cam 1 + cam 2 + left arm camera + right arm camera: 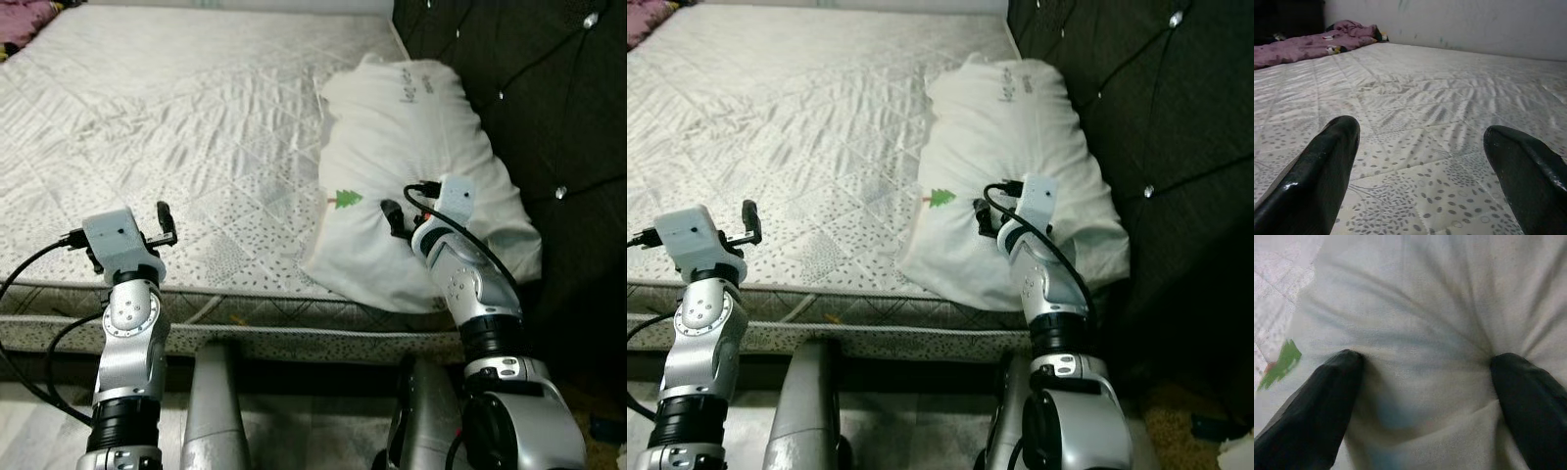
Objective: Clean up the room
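Note:
A white pillow (411, 147) with a small green tree print (347, 199) lies on the right side of the quilted mattress (176, 127), against the headboard. My right gripper (1425, 391) is open and pressed down into the pillow's lower middle, and the fabric bunches between its two spread fingers (1312, 406). In the left eye view the right gripper (400, 219) sits just right of the tree print. My left gripper (1420, 161) is open, holds nothing, and hovers low over the mattress near its front edge (163, 223).
A dark tufted headboard (549, 98) rises along the right side of the bed. A purple blanket (1312, 44) is bunched at the mattress's far left corner. The mattress front edge (294, 318) runs across just ahead of my body.

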